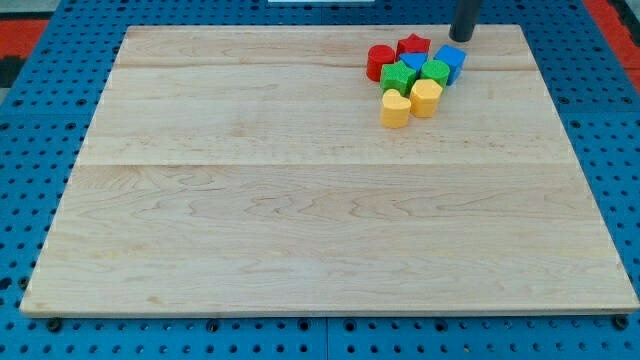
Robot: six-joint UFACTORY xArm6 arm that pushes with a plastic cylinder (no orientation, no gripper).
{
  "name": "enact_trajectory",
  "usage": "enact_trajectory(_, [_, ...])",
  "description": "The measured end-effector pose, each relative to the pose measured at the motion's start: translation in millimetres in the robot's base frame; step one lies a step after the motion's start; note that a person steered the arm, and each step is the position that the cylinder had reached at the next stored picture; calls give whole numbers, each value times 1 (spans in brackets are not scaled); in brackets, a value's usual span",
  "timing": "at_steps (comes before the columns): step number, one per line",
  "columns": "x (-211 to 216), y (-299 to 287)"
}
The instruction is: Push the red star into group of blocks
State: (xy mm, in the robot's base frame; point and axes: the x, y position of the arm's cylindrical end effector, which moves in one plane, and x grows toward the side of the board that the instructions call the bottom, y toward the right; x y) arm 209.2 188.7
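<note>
My tip (462,38) stands at the far edge of the desk (300,220), just right of the red star (413,45); I carry no claw. The star touches the cluster: one red cylinder (379,62), two blue blocks (450,60), two green blocks (399,78), two yellow blocks (396,109). Open wood spreads left and near.

a lab or test bench: a pale wooden tabletop (300,200) lies on a blue perforated mounting plate (30,110), with small coloured test blocks (412,78) clustered near the view's top.
</note>
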Motion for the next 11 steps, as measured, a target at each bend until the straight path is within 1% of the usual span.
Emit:
enact_trajectory(2, [-13,-5])
enact_trajectory(4, [-14,-11])
enact_trajectory(5, [-14,-54])
enact_trajectory(6, [-12,-74])
enact_trajectory(7, [-12,-79])
enact_trajectory(8, [1,-69])
enact_trajectory(9, [2,-54])
enact_trajectory(10, [28,-53])
enact_trajectory(11, [27,-53])
